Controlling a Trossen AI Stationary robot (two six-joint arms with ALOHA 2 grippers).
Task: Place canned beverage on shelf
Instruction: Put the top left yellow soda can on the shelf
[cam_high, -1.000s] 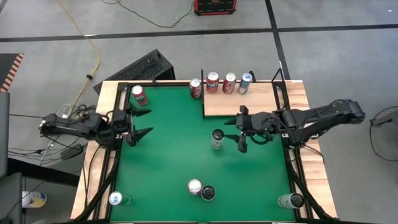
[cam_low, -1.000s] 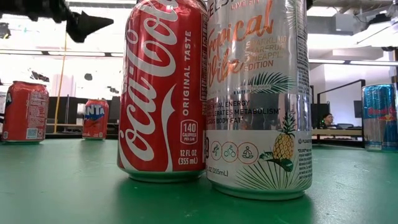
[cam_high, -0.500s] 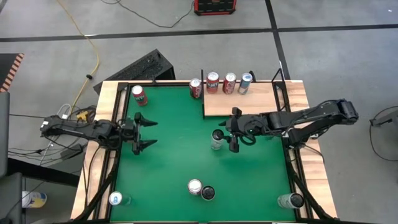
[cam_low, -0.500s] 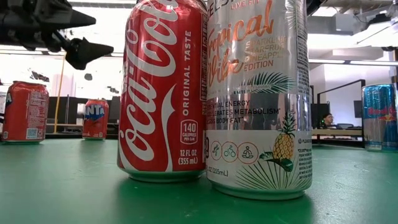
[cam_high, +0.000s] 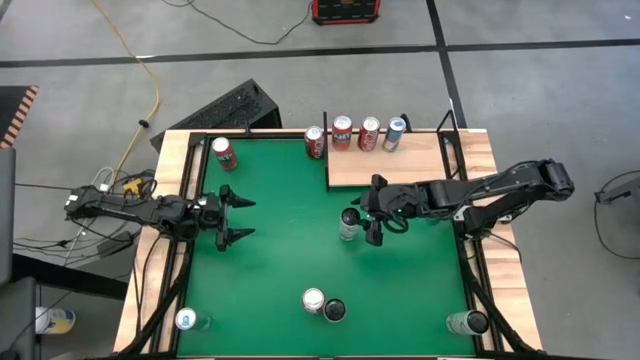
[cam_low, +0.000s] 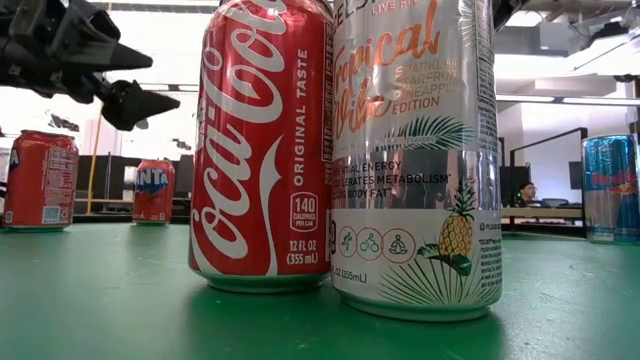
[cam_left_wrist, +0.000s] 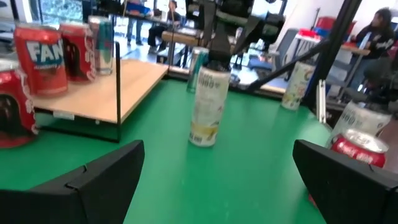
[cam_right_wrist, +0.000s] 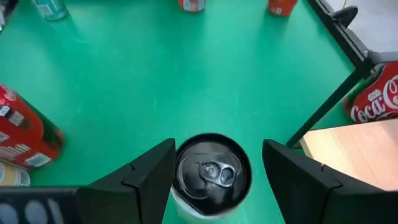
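Progress update: over the last second the right gripper (cam_high: 366, 214) has been slid in from beside the shelf (cam_high: 385, 168) toward the slim pale can (cam_high: 348, 224) standing on the green table (cam_high: 270, 250), just off the shelf's front corner. In the right wrist view that can's top (cam_right_wrist: 210, 172) is now seen sitting between the two fingers (cam_right_wrist: 144, 171), with a sliver of gap on each side, so the claw is spread around it and nothing is pinched yet. The last half second shows hardly any further travel, so the approach looks pretty much finished.

Meanwhile the left gripper (cam_high: 233, 217) has been swung out over the left part of the table, jaws spread wide and empty, pointed across at the same can (cam_left_wrist: 207, 106). It looks to be still coming down there.

Three cans are already lined up on the back of the shelf, with a red one (cam_high: 314, 142) just off its left edge on the green.

What this means for the task: the reach is judged done, and a squeeze and a short lift onto the board right next door is what's left.
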